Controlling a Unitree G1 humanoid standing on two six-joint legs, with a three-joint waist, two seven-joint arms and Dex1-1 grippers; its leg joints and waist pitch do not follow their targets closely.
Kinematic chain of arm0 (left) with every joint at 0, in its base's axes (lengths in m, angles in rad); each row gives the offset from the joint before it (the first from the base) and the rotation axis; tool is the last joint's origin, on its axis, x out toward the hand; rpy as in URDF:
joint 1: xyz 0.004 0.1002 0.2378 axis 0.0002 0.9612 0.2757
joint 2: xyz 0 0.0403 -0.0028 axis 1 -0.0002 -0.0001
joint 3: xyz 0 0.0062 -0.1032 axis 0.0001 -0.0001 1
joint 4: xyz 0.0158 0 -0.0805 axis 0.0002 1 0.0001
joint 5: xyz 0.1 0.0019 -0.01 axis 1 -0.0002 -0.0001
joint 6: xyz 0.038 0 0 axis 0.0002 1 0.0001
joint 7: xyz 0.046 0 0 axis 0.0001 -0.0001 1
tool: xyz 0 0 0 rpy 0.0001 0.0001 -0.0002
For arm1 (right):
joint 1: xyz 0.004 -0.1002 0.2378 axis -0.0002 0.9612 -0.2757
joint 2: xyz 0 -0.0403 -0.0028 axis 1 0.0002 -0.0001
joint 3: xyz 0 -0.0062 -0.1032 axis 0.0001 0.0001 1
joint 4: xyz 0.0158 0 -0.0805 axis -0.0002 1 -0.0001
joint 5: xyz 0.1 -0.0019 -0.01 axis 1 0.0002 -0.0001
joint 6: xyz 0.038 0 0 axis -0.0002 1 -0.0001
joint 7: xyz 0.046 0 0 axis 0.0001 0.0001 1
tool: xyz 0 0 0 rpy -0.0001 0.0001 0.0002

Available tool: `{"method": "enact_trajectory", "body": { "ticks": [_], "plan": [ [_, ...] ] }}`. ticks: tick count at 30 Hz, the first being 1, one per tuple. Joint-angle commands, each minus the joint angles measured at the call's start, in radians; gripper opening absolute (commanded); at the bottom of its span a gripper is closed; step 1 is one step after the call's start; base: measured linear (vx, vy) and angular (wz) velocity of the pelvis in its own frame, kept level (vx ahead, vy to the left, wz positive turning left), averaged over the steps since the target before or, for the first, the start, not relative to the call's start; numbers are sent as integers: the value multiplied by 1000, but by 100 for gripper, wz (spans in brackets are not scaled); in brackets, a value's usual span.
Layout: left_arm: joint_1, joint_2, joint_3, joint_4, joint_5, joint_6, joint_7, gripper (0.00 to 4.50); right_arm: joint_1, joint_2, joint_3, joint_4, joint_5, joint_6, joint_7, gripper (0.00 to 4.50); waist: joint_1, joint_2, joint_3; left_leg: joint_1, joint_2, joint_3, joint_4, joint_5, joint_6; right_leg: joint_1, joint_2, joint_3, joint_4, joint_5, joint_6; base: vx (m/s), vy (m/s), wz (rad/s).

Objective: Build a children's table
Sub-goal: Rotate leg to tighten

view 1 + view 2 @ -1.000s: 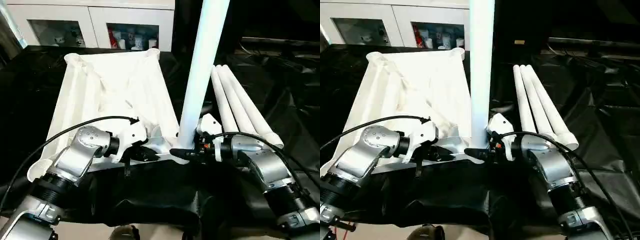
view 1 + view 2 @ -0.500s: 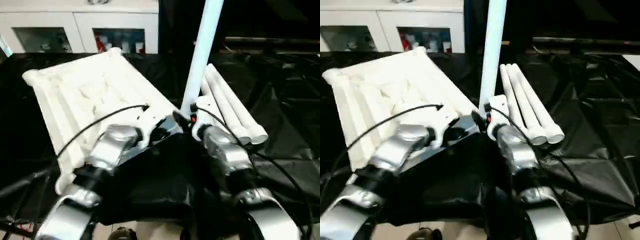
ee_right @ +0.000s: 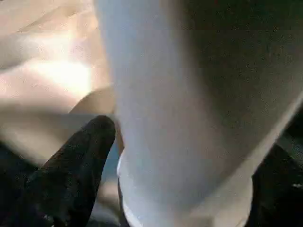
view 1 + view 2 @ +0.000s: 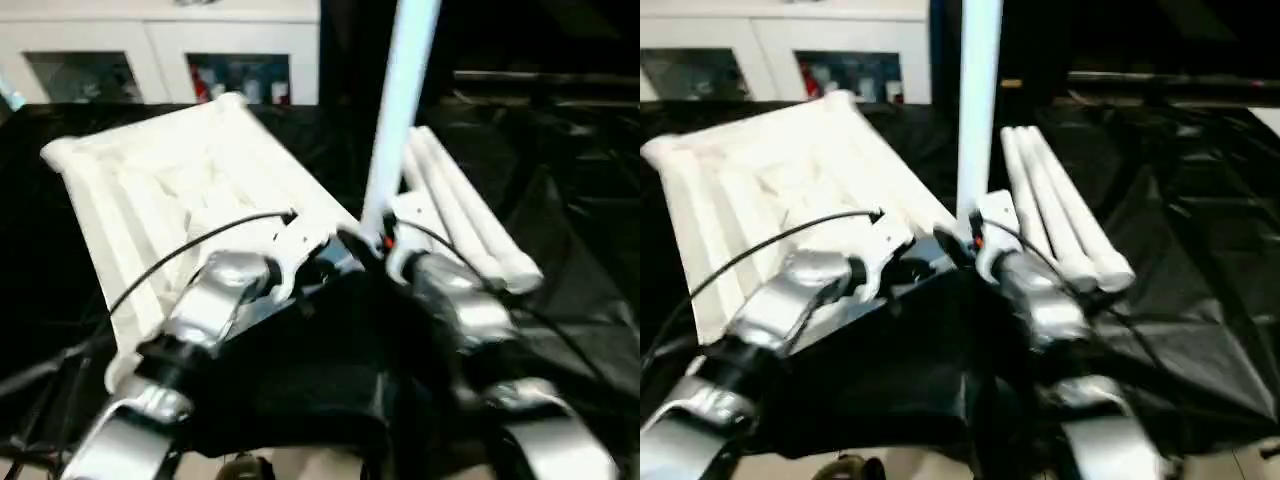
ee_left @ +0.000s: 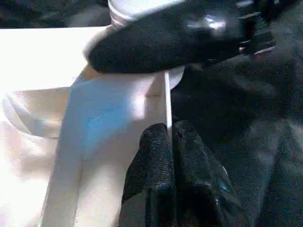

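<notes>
Right gripper (image 4: 365,243) pinches the bottom of the standing leg (image 4: 398,110) at the table top's (image 4: 160,190) near corner. Left gripper (image 5: 169,142) pinches that corner's thin edge. Three legs (image 4: 470,220) lie beside.

You see a ribbed white plastic table top (image 4: 170,190), white tapered tube legs (image 4: 465,225), glossy black plastic sheeting (image 4: 580,200), silver forearms (image 4: 215,300) and a white glass-doored cabinet (image 4: 160,55) showing red inside
</notes>
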Motion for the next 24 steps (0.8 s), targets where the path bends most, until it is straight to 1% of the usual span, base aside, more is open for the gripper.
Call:
{"method": "enact_trajectory", "body": {
  "ticks": [1, 2, 3, 4, 5, 6, 7, 8, 9, 11, 12, 13, 14, 15, 16, 17, 19, 20, 21, 23, 24],
  "plan": [
    [3, 11, -21, -48, -34, -43, -75, 0, 24, -32, 60, -75, -1, 2, 144, 385, 6, 2, -91, 21, 56, -27, -68, -219, 56, 50, -73, 49, -62, -209, -235, 0, 0, 0],
    [9, 25, -24, -53, -36, -59, -98, 0, 36, -59, 68, -103, 8, 11, 189, 385, 9, 0, -90, 22, 56, -28, -69, -217, 59, 52, -70, 48, -63, -206, -233, 0, 0, 0],
    [14, 36, -26, -61, -38, -60, -116, 0, 42, -77, 73, -120, 12, 15, 218, 385, 9, 1, -91, 22, 56, -26, -67, -209, 67, 50, -71, 50, -59, -190, -242, 0, 0, 0],
    [21, 55, -28, -70, -41, -71, -144, 0, 54, -110, 83, -150, 18, 22, 266, 385, 13, 0, -90, 22, 57, -26, -67, -208, 69, 51, -72, 49, -61, -195, -244, 0, 0, 0],
    [21, 55, -28, -70, -41, -71, -144, 0, 54, -110, 83, -150, 18, 22, 266, 385, 14, 0, -90, 22, 58, -26, -67, -211, 69, 51, -72, 49, -60, -200, -246, 0, 0, 0],
    [33, 85, -29, -86, -49, -76, -186, 0, 70, -160, 99, -191, 21, 32, 334, 385, 16, 1, -87, 23, 58, -27, -70, -230, 64, 49, -71, 48, -64, -233, -242, 0, 0, 0],
    [37, 96, -30, -92, -55, -75, -200, 0, 76, -180, 105, -207, 22, 39, 356, 385, 17, -1, -85, 24, 60, -27, -71, -247, 58, 49, -72, 49, -66, -263, -236, 0, 0, 0],
    [40, 109, -31, -95, -61, -76, -220, 0, 82, -198, 107, -224, 32, 49, 383, 385, 17, -3, -89, 26, 60, -26, -69, -252, 53, 50, -73, 50, -67, -277, -232, 0, 0, 0],
    [42, 119, -34, -98, -66, -80, -237, 0, 87, -212, 106, -242, 46, 59, 407, 385, 21, -1, -88, 28, 60, -26, -70, -261, 47, 48, -74, 50, -69, -303, -225, 0, 0, 0],
    [46, 132, -36, -101, -69, -98, -260, 0, 90, -222, 103, -254, 58, 69, 424, 385, 23, -1, -86, 26, 60, -27, -71, -265, 43, 46, -74, 51, -71, -319, -221, 0, 0, 0],
    [49, 139, -36, -106, -76, -97, -276, 0, 92, -227, 103, -260, 63, 72, 437, 385, 24, -2, -87, 28, 60, -27, -71, -268, 39, 44, -74, 51, -71, -327, -216, 0, 0, 0],
    [52, 147, -37, -111, -81, -104, -295, 0, 94, -230, 102, -264, 65, 75, 446, 370, 25, -2, -87, 28, 60, -27, -71, -270, 36, 44, -75, 51, -72, -332, -214, 0, 0, 0],
    [54, 149, -38, -113, -83, -109, -303, 0, 95, -230, 100, -264, 67, 78, 448, 370, 27, -3, -89, 28, 60, -28, -71, -268, 33, 46, -77, 51, -72, -341, -213, 0, 0, 0],
    [56, 152, -39, -115, -83, -104, -306, 0, 96, -229, 100, -265, 69, 79, 453, 370, 29, -2, -88, 29, 61, -28, -71, -268, 29, 43, -77, 51, -74, -351, -211, 0, 0, 0],
    [56, 154, -39, -115, -81, -105, -308, 0, 98, -228, 100, -268, 71, 83, 454, 360, 32, 0, -89, 33, 61, -27, -70, -276, 24, 39, -75, 51, -75, -358, -210, 0, 0, 0],
    [56, 155, -40, -115, -80, -105, -308, 0, 98, -227, 100, -268, 72, 86, 454, 360, 32, -1, -88, 34, 61, -27, -70, -278, 22, 39, -75, 51, -75, -356, -210, 0, 0, 0],
    [56, 157, -42, -113, -79, -106, -307, 0, 104, -226, 105, -278, 75, 92, 458, 333, 33, -2, -88, 33, 61, -28, -72, -285, 18, 40, -75, 50, -75, -363, -207, 0, 0, 0],
    [56, 157, -43, -112, -80, -107, -308, 0, 106, -223, 107, -282, 75, 98, 457, 328, 32, -4, -90, 30, 61, -29, -72, -281, 16, 43, -76, 50, -73, -360, -205, 0, 0, 0],
    [55, 157, -45, -110, -80, -108, -307, 0, 110, -220, 114, -285, 72, 99, 457, 328, 32, -4, -91, 28, 60, -30, -72, -270, 17, 44, -76, 50, -72, -352, -203, 0, 0, 0],
    [55, 157, -46, -109, -79, -109, -306, 0, 112, -218, 118, -287, 69, 100, 456, 303, 32, -4, -92, 29, 60, -28, -70, -264, 19, 43, -76, 51, -71, -342, -205, 0, 0, 0],
    [55, 157, -46, -108, -77, -109, -305, 0, 114, -216, 122, -286, 67, 100, 456, 293, 33, -4, -92, 27, 59, -28, -70, -254, 22, 45, -76, 51, -69, -331, -208, 0, 0, 0]
  ]
}}
